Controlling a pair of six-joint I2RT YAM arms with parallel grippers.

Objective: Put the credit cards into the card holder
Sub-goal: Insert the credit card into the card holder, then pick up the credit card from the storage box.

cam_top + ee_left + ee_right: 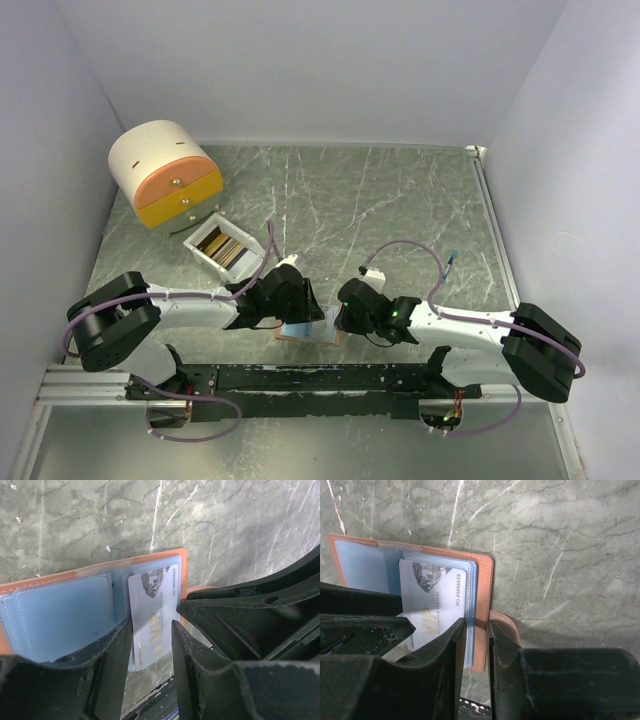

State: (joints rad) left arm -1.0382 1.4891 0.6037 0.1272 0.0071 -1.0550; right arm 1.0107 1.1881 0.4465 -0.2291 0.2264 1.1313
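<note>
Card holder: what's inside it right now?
One pale VIP card sits partway in the card holder's right-hand pocket; none shows on the left. The card's near end shows between the left gripper's fingers, and anything beneath it can't be seen.

The left gripper point(151, 626), part open over a white card point(154, 597), and the right gripper point(476, 625), pinching the card holder point(483, 580), crowd the near edge. A white box point(226, 247) and round drawer unit point(165, 172) block the far left. The middle and right of the table point(400, 200) lie open.
</note>
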